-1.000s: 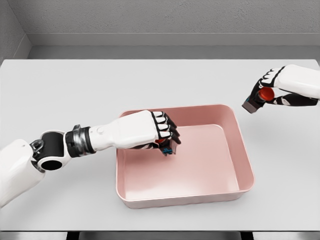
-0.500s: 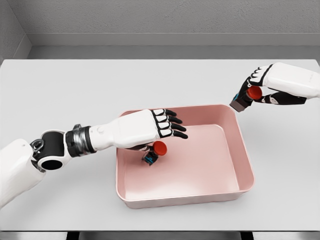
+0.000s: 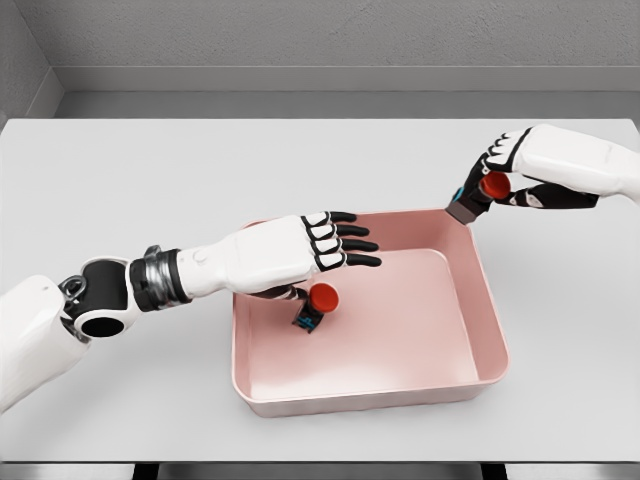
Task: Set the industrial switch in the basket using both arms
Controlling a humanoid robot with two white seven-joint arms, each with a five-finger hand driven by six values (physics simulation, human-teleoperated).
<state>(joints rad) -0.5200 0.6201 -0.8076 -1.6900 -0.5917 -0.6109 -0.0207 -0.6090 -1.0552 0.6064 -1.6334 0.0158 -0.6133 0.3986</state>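
Head view shows the left hand [image 3: 300, 252] above the pink basket [image 3: 490, 330], its fingers [image 3: 350, 245] stretched out flat and spread, gripping nothing. Just below it, an industrial switch [image 3: 317, 303] sits on the basket floor, tilted, its red button end up and toward the right, dark body down-left. The right hand [image 3: 520, 165] has its fingers curled around a second industrial switch [image 3: 475, 195], held above the basket's far right corner, dark body slanting down-left, red button up-right against the palm. Both lie over the grey tabletop [image 3: 150, 170].
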